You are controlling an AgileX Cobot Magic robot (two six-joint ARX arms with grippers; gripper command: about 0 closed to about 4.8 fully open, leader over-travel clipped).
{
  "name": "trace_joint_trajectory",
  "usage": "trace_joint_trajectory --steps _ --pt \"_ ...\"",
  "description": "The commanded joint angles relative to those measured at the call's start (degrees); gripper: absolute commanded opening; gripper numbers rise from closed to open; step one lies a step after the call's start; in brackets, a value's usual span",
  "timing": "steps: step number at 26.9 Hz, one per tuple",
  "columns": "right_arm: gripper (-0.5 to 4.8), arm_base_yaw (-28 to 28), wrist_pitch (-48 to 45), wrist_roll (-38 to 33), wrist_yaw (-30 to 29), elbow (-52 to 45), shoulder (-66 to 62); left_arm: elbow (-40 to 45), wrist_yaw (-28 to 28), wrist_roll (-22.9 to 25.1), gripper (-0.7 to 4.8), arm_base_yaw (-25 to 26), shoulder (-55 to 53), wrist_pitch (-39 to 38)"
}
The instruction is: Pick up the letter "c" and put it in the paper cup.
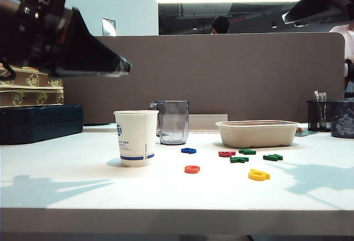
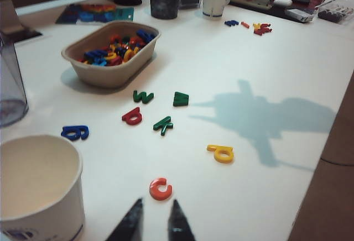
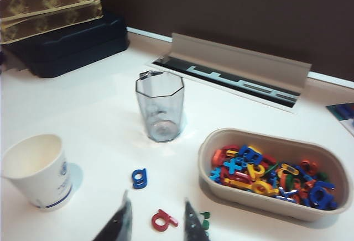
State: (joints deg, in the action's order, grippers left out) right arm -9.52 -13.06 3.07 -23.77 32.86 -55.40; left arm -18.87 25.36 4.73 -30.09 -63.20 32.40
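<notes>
In the left wrist view, the two dark fingertips of the left gripper (image 2: pixel 155 221) stand a narrow gap apart with nothing between them, hanging in the air just short of the letter "c" (image 2: pixel 160 188), a small orange-red ring-like piece lying flat on the white table (image 2: pixel 265 58). In the right wrist view, the right gripper (image 3: pixel 157 224) is also empty, its fingers spread moderately wide above a darker red letter (image 3: pixel 163 219), with a blue letter (image 3: pixel 139 178) a little farther out. Moving outward, the paper cup (image 1: pixel 135 137) stands upright and empty near the letter "c", open mouth up, with a grey translucent plastic cup (image 1: pixel 172 121) behind it. A beige tray (image 1: pixel 258 133) heaped with coloured letters sits to the right in the exterior view, and loose green letters and a yellow letter (image 1: pixel 258 174) are scattered in front of it. In that exterior view both arms are high above the table, the left one over the cup's side, the right one at the far upper corner. The task seems to be at its approach step: the letter has not been touched. The next move likely calls for lowering the left gripper straight over the letter, straddling it with both fingers, and closing on its thin edges, since a flat piece may slide rather than lift.
</notes>
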Motion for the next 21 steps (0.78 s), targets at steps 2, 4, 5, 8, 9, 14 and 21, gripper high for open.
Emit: trace_joint_trajectory --steps 2,4,5,8,9,14,21 --pt "1.18 -0.1 -0.9 0.5 1.8 1.6 -1.6 -0.3 0.3 -2.7 0.58 -0.4 -3.0 1.0" --pt "1.18 -0.1 -0.9 1.4 2.2 2.1 -2.1 -0.4 -0.7 -2.8 0.58 -1.1 -4.2 1.2" --pt "1.18 -0.1 -0.9 1.9 2.3 2.2 -2.3 -0.5 -1.4 -2.9 0.58 -1.9 -4.9 1.4" --pt "1.19 -0.1 -0.9 2.9 2.9 2.5 -2.8 -1.2 -3.8 -2.9 0.58 -5.1 -6.8 1.6" --pt "1.19 -0.1 -0.9 3.0 3.1 2.5 -3.0 -1.6 -5.2 -2.8 0.58 -6.4 -7.5 1.6" --pt "1.61 -0.1 0.0 3.0 4.6 2.5 -3.1 -5.3 -13.8 -1.5 0.62 -13.1 -12.7 1.6" --pt "1.63 -0.1 0.0 3.2 4.6 2.5 -3.1 -9.8 -20.5 -1.8 0.62 -15.0 -18.3 1.2"
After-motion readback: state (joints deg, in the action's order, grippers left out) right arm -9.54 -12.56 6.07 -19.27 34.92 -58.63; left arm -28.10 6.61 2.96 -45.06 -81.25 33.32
